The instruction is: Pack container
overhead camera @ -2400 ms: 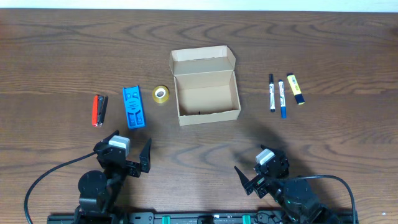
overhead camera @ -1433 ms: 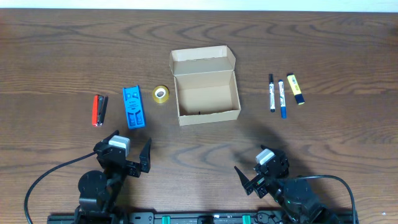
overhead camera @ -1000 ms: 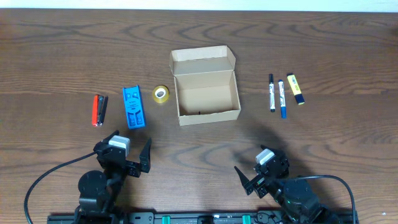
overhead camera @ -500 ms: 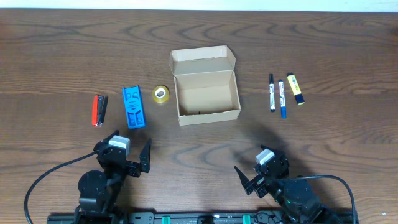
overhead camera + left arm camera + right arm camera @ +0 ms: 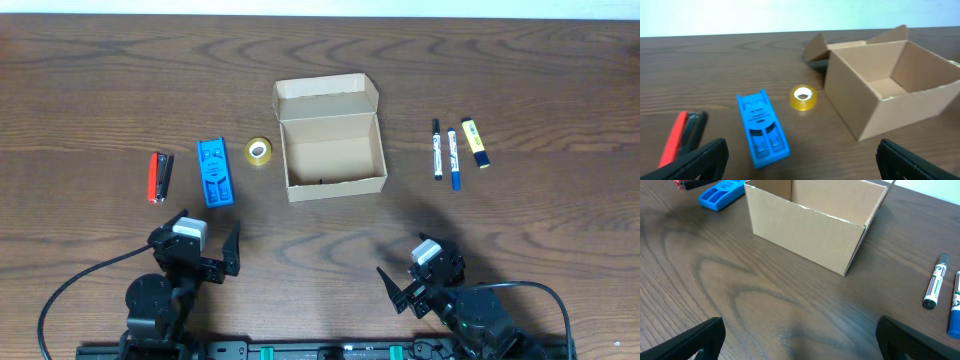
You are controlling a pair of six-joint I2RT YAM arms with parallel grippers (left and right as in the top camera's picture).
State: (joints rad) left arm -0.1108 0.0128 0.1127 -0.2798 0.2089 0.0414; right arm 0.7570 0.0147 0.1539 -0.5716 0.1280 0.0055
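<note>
Overhead view: compared with the preceding seconds, nothing on the table has moved, and the left pincer (image 5: 203, 252) shows at most a very slight shift, so packing is judged not yet started. The box (image 5: 330, 150) stands at the table's centre with its mouth facing up and its lid flap folded back on the far side. Its long axis runs left to right, and no stationery is seen inside. To its left lie a tape roll (image 5: 259, 151), a blue plastic tool (image 5: 216, 172) and a red stapler (image 5: 159, 177). To its right lie two markers (image 5: 437, 149) and a yellow highlighter (image 5: 476, 142). Both the left pincer and the right pincer (image 5: 410, 272) rest near the front edge, well apart from every item. Left wrist view: the fingers (image 5: 695, 160) stand spread wide with nothing between them. The box sits ahead and to the right, just beside the tape roll. Right wrist view: the fingers (image 5: 690, 342) are likewise fully spread and empty. The box's long front wall faces the camera, with two markers at the right.
</note>
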